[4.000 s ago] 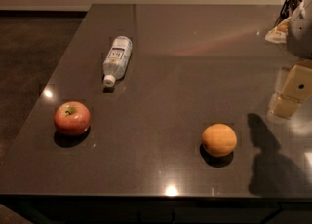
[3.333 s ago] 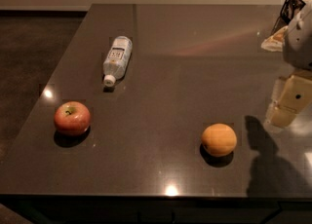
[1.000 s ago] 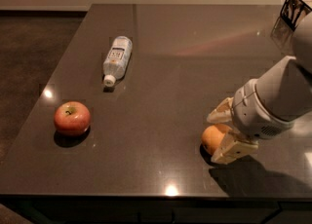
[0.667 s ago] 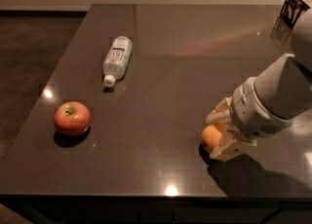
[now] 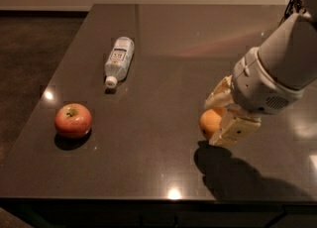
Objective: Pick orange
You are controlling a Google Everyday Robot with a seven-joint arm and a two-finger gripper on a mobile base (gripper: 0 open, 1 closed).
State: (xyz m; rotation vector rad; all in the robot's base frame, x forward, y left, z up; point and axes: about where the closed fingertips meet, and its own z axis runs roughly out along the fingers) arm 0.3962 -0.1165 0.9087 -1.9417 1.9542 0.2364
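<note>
Your gripper (image 5: 212, 124) has come across from the table's (image 5: 163, 48) right edge within the last few seconds. It now sits low, its fingers closed around the orange (image 5: 209, 120), which hasn't shifted: it lies near the front edge, right of centre. They already touch the skin. So only the lift remains. The orange is round, with no long axis to align with.
</note>
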